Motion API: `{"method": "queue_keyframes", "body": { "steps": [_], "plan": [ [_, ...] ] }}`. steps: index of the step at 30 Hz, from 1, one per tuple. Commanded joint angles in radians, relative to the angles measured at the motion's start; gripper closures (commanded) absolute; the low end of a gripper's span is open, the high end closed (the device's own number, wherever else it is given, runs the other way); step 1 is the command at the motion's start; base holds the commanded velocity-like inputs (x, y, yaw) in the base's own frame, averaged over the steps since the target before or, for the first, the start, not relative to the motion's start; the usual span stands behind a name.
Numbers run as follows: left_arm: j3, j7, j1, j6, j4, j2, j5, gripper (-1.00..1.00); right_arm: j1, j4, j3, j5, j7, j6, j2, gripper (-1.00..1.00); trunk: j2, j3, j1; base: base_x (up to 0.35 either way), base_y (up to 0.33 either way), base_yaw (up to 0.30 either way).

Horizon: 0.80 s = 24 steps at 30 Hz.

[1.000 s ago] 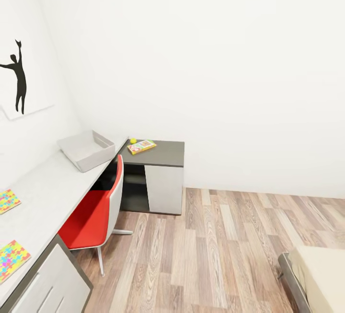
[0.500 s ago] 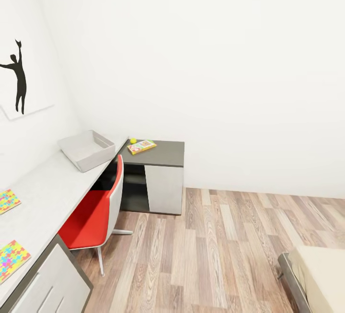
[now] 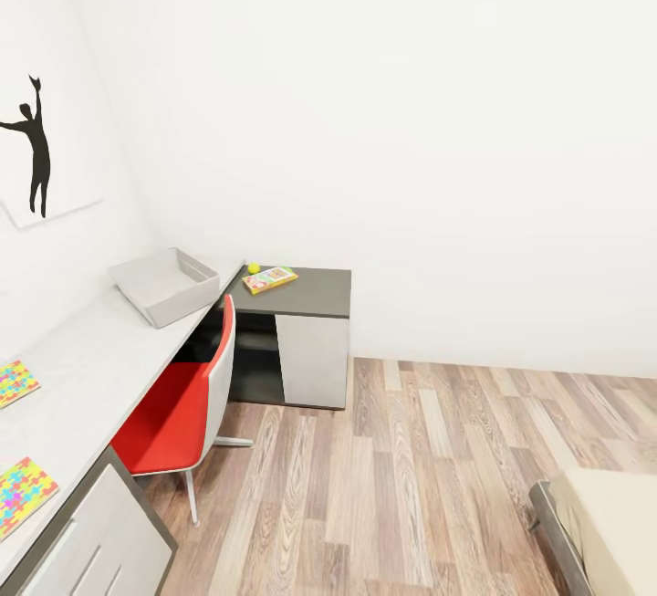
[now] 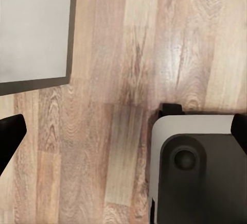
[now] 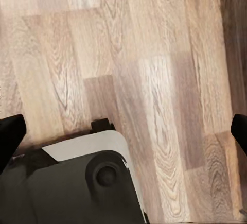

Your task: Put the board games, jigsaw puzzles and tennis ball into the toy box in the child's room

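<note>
Head view: the plain grey, low-walled toy box [image 3: 166, 285] sits empty on the pale grey table [image 3: 87, 359]; both wrist views show each claw spread wide over wood-plank floor [image 4: 123, 54].

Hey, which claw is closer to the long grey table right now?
Left, probably. The left claw hangs above the floor with a corner of the table close by; the right claw hangs above floor beside the robot's base.

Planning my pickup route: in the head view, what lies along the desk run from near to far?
Near jigsaw puzzle → second jigsaw puzzle → toy box → board game → tennis ball.
</note>
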State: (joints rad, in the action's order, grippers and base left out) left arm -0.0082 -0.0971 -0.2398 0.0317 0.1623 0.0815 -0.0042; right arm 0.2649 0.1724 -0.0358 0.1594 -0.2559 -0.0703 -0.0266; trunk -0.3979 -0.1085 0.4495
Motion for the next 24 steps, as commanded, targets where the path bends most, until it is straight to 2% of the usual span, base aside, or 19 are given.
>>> {"method": "queue_keyframes", "body": {
  "steps": [1, 5, 6, 9, 15, 24],
  "plan": [
    [-0.001, -0.003, -0.001, 0.003, -0.001, 0.000, 0.000, -1.00, 0.012, -0.001, -0.011, 0.026, -0.002, 0.008, 0.003, -1.00, -0.002, -0.002, 0.001, 0.000, 0.000, 0.000],
    [-0.001, -0.003, -0.001, 0.003, -0.001, -0.001, 0.000, -1.00, 0.045, -0.001, -0.040, 0.107, -0.003, 0.073, 0.022, -1.00, -0.002, -0.002, 0.001, 0.000, 0.000, 0.000],
    [-0.001, -0.003, -0.001, 0.004, -0.001, -0.001, 0.000, -1.00, 0.053, -0.001, -0.049, 0.142, -0.002, 0.098, 0.031, -1.00, -0.002, -0.002, 0.001, 0.000, 0.000, 0.000],
    [-0.001, -0.003, -0.001, 0.004, -0.001, -0.002, 0.000, -1.00, 0.059, -0.001, -0.052, 0.175, -0.001, 0.115, 0.037, -1.00, -0.002, -0.002, 0.001, 0.000, 0.000, 0.000],
    [-0.001, -0.003, -0.001, 0.007, -0.012, -0.008, -0.001, -1.00, 0.061, 0.000, -0.052, 0.200, -0.001, 0.094, 0.041, -1.00, -0.002, -0.002, 0.001, 0.000, 0.000, 0.000],
    [-0.002, 0.000, -0.001, 0.050, -0.020, -0.015, 0.000, -1.00, 0.053, -0.011, -0.053, 0.205, 0.001, 0.012, 0.050, -1.00, -0.002, -0.002, 0.001, 0.000, 0.000, 0.000]
  ]
}}
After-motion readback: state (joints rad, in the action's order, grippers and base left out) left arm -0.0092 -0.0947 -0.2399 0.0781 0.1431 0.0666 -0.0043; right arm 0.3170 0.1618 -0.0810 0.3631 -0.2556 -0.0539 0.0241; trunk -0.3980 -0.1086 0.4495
